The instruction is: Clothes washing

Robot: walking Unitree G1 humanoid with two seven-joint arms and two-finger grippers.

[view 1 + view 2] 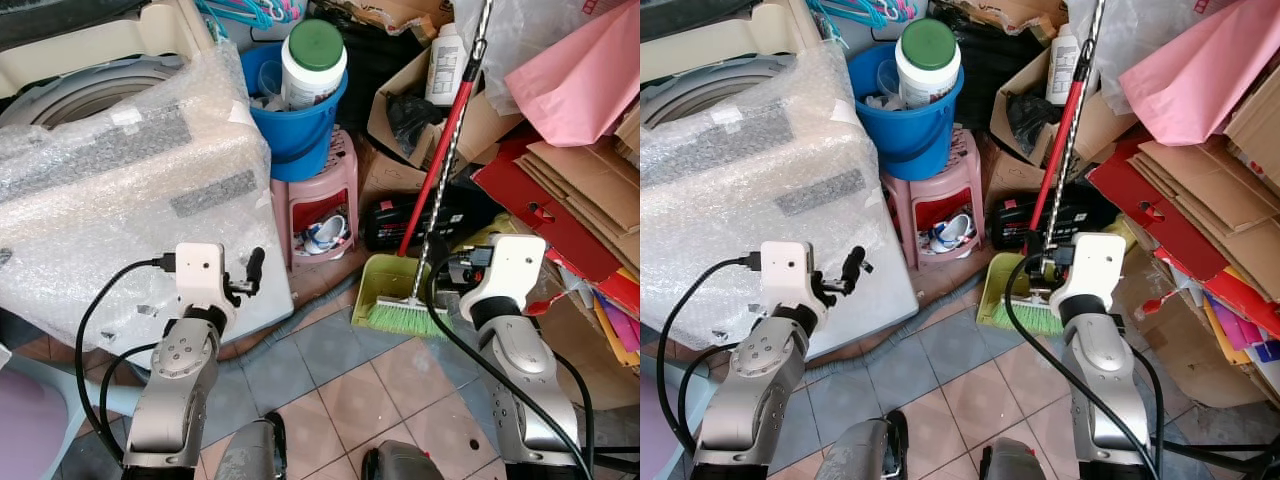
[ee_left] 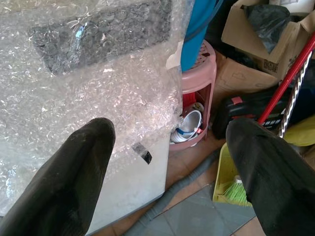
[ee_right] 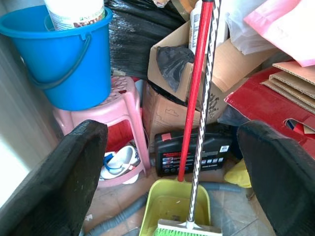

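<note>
A bubble-wrapped washing machine (image 1: 120, 200) stands on the tiled floor (image 1: 340, 390) beside a blue bucket (image 1: 295, 120) on a pink stool (image 1: 320, 205). Boxes (image 1: 580, 190) crowd the right. Left gripper (image 2: 167, 172) and right gripper (image 3: 172, 162) both hold their jaws apart.

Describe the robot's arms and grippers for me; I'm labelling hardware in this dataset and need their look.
Both arms are silver metal with round bolted joint housings. Each wrist carries a white, rounded boxy module with a black cable looping back along the forearm. The left gripper and right gripper each have two long, matte black fingers with blunt rounded tips. No markings are legible.
</note>
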